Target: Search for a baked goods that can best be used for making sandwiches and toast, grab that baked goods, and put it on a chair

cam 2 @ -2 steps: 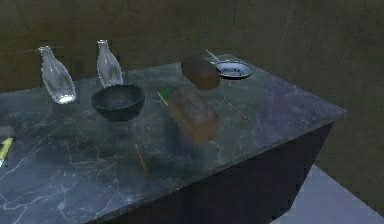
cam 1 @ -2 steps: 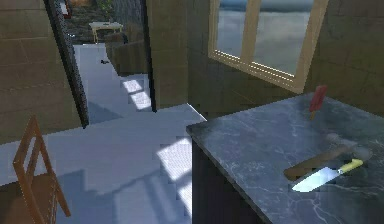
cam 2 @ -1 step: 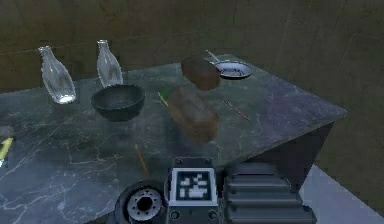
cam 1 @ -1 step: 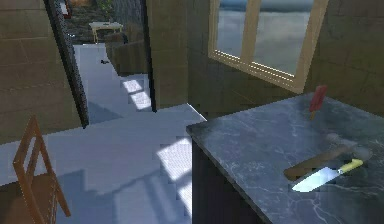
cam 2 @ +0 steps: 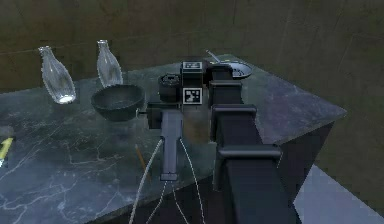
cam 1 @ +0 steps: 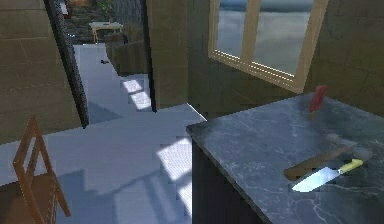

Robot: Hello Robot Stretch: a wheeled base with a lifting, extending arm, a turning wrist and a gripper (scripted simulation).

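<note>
- Nearest the lens, low and just right of centre in the arm side view, the dark arm (cam 2: 250, 170) reaches out over the marble counter (cam 2: 60, 170).
- No loaf shows clearly anywhere. The likeliest candidate is one flat brown slab (cam 1: 318, 162) at the forward view's lower right, though it may only be a board.
- One knife (cam 1: 322, 178) with a pale blade and yellow handle lies just beside that slab. One small red thing (cam 1: 318, 97) stands farther back on the same counter (cam 1: 260, 150).
- How the fingers (cam 2: 150, 185) are set cannot be told. A round dish lies behind their far end, and whether they hold anything cannot be told.
- Step in hand, as I judge it: the search, or lining up for the grab.
- The next move calls for confirming what the slab is. The base would then need shifting so the arm comes in line with it.
- One wooden chair (cam 1: 35, 175), at the forward view's lower left, looks the natural drop place and is well apart from the counter.
- Upper left of the arm side view: two glass bottles (cam 2: 57, 75) (cam 2: 108, 63) and one dark bowl (cam 2: 117, 100). One pale round dish (cam 2: 232, 70) sits at upper centre.
- One window (cam 1: 265, 35) is in the forward view's upper right.
</note>
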